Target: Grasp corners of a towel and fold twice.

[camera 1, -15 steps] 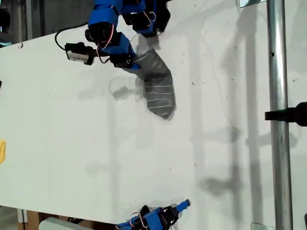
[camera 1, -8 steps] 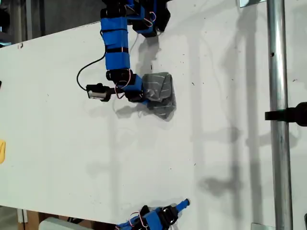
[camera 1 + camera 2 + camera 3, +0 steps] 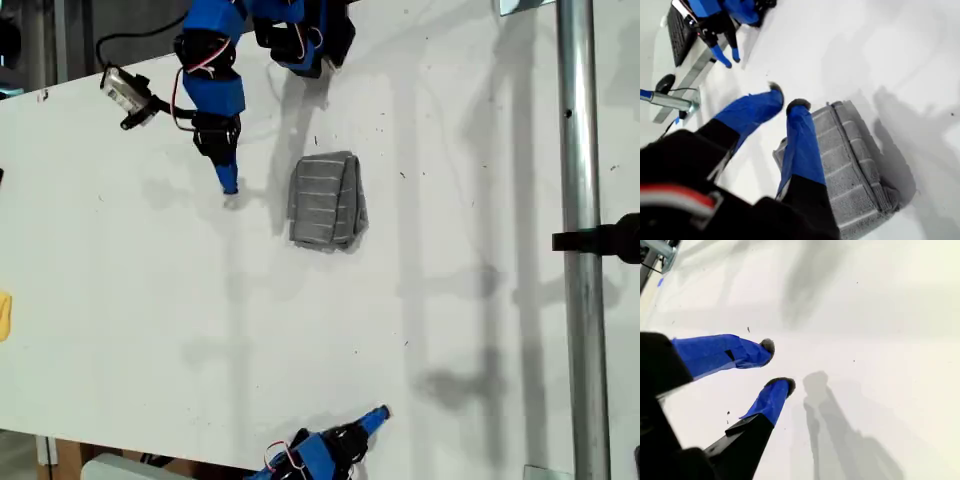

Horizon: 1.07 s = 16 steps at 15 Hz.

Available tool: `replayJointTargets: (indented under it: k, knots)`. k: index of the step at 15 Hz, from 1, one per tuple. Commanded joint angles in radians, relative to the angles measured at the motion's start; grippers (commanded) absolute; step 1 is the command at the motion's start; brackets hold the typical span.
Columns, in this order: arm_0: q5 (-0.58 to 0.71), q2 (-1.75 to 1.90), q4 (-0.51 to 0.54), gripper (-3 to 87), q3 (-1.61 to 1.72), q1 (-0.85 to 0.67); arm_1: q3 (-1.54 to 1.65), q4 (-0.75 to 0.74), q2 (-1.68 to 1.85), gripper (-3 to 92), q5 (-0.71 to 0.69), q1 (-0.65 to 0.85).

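First wrist view looks down my first tool (image 3: 786, 98). Its blue jaws stand a narrow gap apart with nothing between them. Just beyond and beside them lies the towel (image 3: 852, 162), folded into a thick grey packet on the white desk (image 3: 850, 45). One jaw crosses in front of the packet's edge, but whether it touches I cannot tell.

Second wrist view has my second tool (image 3: 776, 365) with jaws moderately apart, empty, over bare desk.

Exterior view places the towel (image 3: 325, 200) flat near the desk's (image 3: 150, 300) middle. Its long axis runs between that view's top and bottom, the white stripes lie crosswise, and a layered fold edge faces the view's right. My first tool (image 3: 228, 183) points down at the desk, apart from the towel on the view's left. My second tool (image 3: 375, 417) sits well apart, at the view's bottom edge.
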Motion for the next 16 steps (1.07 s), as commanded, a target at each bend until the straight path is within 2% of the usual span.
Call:
replayJointTargets:
  k: [1, 2, 3, 4, 5, 7, 16]
  knots:
    - [0.041, 0.008, 0.002, 10.1, 0.003, -0.028, 0.380, 0.150, 0.601, -0.3, 0.107, 0.029]
    - [0.060, 0.008, 0.002, 10.1, 0.003, -0.028, 0.532, 0.262, 0.818, -0.3, 0.195, 0.014]
    - [0.110, 0.008, 0.003, 10.1, 0.003, -0.029, 0.532, 0.371, 0.784, -0.3, 0.245, -0.012]
    - [0.267, 0.008, 0.003, 10.1, 0.003, -0.029, 0.609, 0.396, 0.818, -0.3, 0.310, -0.026]
    - [0.479, 0.008, 0.002, 10.1, 0.003, -0.028, 0.690, 0.445, 0.816, 1.2, 0.523, -0.031]
    - [0.494, 0.008, -0.002, 9.9, 0.003, -0.023, 0.738, 0.502, 0.805, 2.7, 0.328, 0.000]
    - [0.494, 0.008, -0.002, 9.9, 0.003, -0.025, 0.738, 0.503, 0.807, 2.7, 0.305, 0.014]
